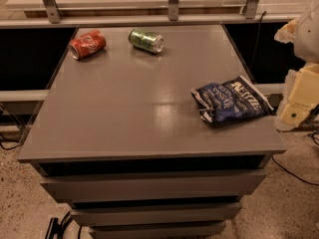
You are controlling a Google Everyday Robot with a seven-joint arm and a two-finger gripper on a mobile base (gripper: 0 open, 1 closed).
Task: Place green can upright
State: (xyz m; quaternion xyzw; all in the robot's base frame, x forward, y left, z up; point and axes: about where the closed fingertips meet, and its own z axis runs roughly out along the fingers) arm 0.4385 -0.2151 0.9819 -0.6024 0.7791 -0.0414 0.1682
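Note:
The green can (146, 40) lies on its side at the back of the grey table top (124, 108), a little left of centre, with its silver end facing right and towards me. My gripper (298, 96) shows as pale cream parts at the right edge of the view, beside the table's right side. It is far from the green can and holds nothing that I can see.
A red soda can (87, 44) lies on its side at the back left, next to the green can. A dark blue chip bag (230, 101) lies near the table's right edge. A rail and counter (169, 9) run behind the table. Drawers (149, 188) sit below its front edge.

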